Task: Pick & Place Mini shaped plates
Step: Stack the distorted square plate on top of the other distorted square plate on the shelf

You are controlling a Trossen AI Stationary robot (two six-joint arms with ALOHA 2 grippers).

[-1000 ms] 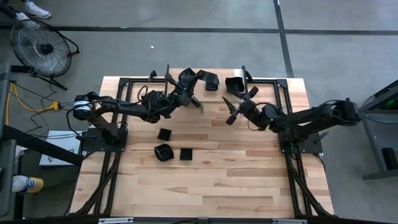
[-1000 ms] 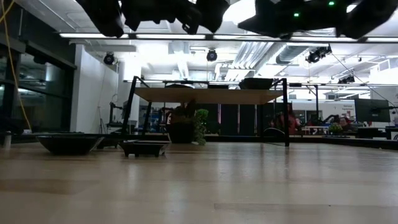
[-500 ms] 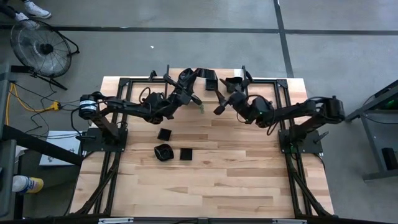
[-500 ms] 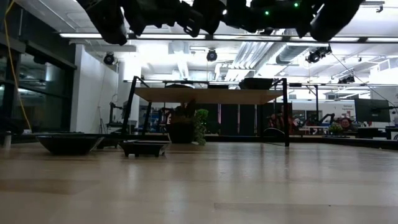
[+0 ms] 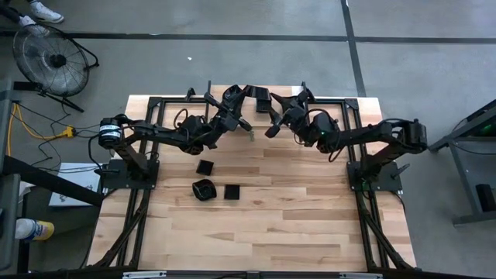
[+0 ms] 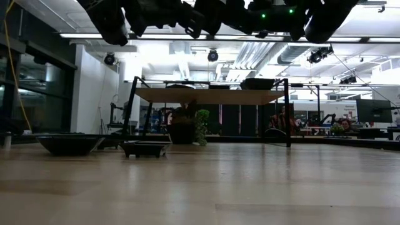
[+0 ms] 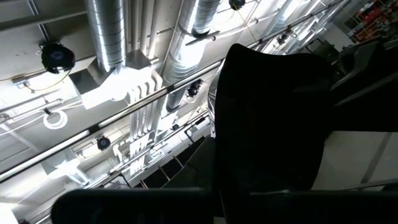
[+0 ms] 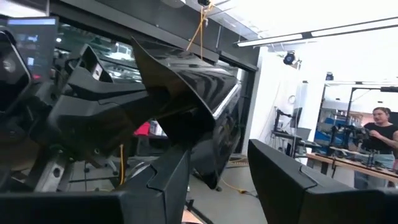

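The left end effector (image 5: 248, 96) is closed on one mini plate, the held plate (image 5: 262, 96), and carries it in the air above the far part of the desk (image 5: 310, 225). In the left wrist view the held plate (image 7: 273, 112) fills much of the picture as a dark shape against the ceiling. The right end effector (image 5: 273, 116) is just beside the held plate, with its fingers standing apart and nothing gripped. In the right wrist view the glossy held plate (image 8: 186, 87) is tilted and lies ahead of the two fingers (image 8: 168, 180), closer to one of them; I cannot tell if this finger touches its rim. Three other plates (image 5: 204, 167) rest on the desk, well apart from the held plate and on the left arm's side of it. The low view shows only two of them clearly, a rounded plate (image 6: 69, 144) and a flatter plate (image 6: 145, 148) just beside it. In that view both arms are cut off at the upper edge, so the held plate is only partly seen there. From above, the exact shape of the held plate is hard to make out, because it is black and merges with the dark fingers.
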